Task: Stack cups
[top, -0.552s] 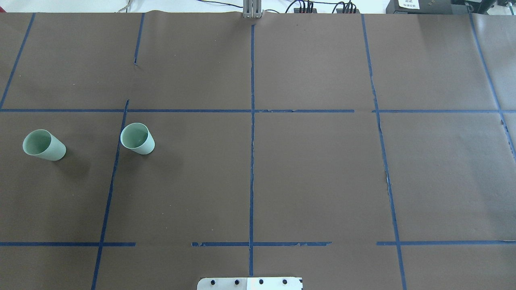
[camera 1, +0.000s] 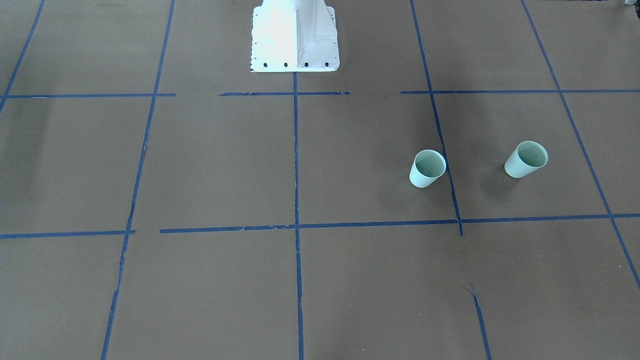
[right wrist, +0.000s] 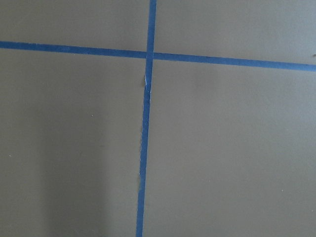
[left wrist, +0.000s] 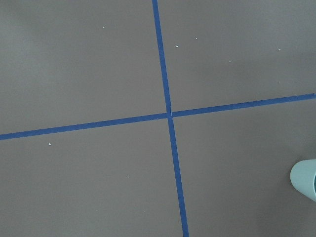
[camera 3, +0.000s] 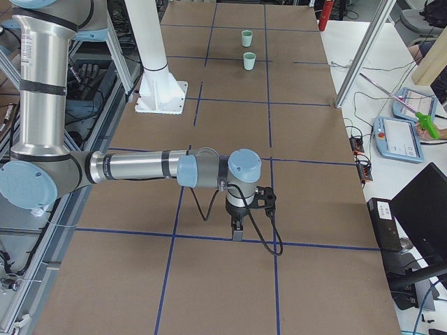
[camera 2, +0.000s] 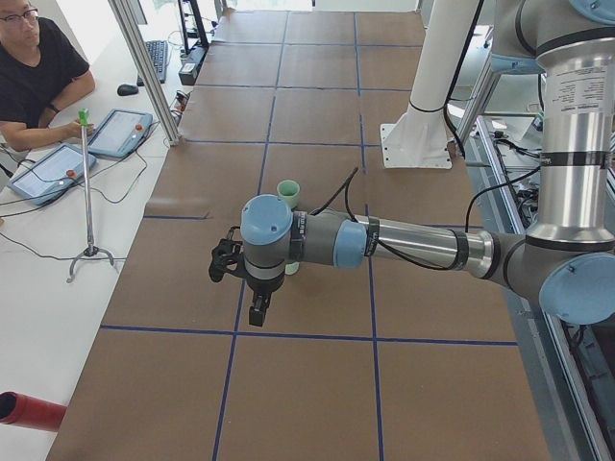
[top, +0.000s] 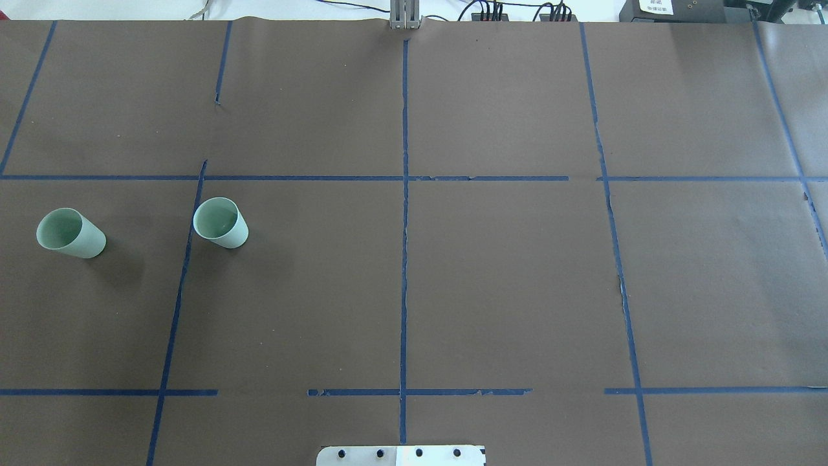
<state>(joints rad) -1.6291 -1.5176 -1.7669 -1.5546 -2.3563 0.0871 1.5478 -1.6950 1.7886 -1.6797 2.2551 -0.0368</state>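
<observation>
Two pale mint-green cups stand upright and apart on the brown table, on the robot's left side. In the overhead view one cup [top: 71, 233] is near the left edge and the other cup [top: 221, 222] is next to a blue tape line. The front-facing view shows both, one cup [camera 1: 428, 168] and the other cup [camera 1: 526, 159]. My left gripper [camera 2: 258, 313] hangs above the table near the cups, and a cup edge [left wrist: 305, 178] shows in its wrist view. My right gripper [camera 3: 237, 230] is far from them. I cannot tell whether either gripper is open or shut.
The white robot base plate [top: 401, 455] sits at the near middle edge. Blue tape lines [top: 405, 259] divide the table into squares. An operator [camera 2: 34, 72] with tablets sits beside the far side of the table. A slim stand [camera 2: 88, 192] is on the white desk there.
</observation>
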